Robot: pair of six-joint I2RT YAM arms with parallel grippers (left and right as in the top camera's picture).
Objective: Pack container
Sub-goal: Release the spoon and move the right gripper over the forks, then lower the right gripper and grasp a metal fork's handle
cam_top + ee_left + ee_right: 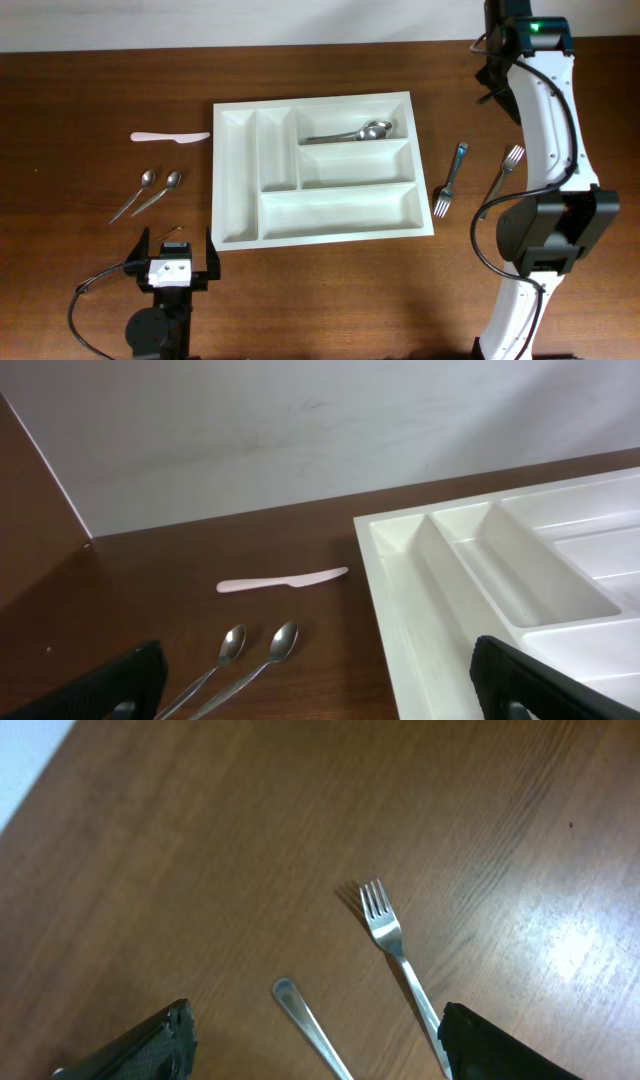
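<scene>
Overhead, the cutlery tray (340, 208) sits centre frame, spoons (365, 131) in its upper compartment. Right gripper (315, 1035) hangs wide over a fork (395, 945) (left gripper (178, 248) is wide too, and empty) — an off-centre pinch could skid it or nudge the second fork (305, 1015).

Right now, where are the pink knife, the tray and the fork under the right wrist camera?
pink knife (170, 136), overhead view, middle of its length.
tray (340, 210), overhead view, bare floor of the long bottom compartment.
fork (397, 948), right wrist view, neck just below the tines.
</scene>
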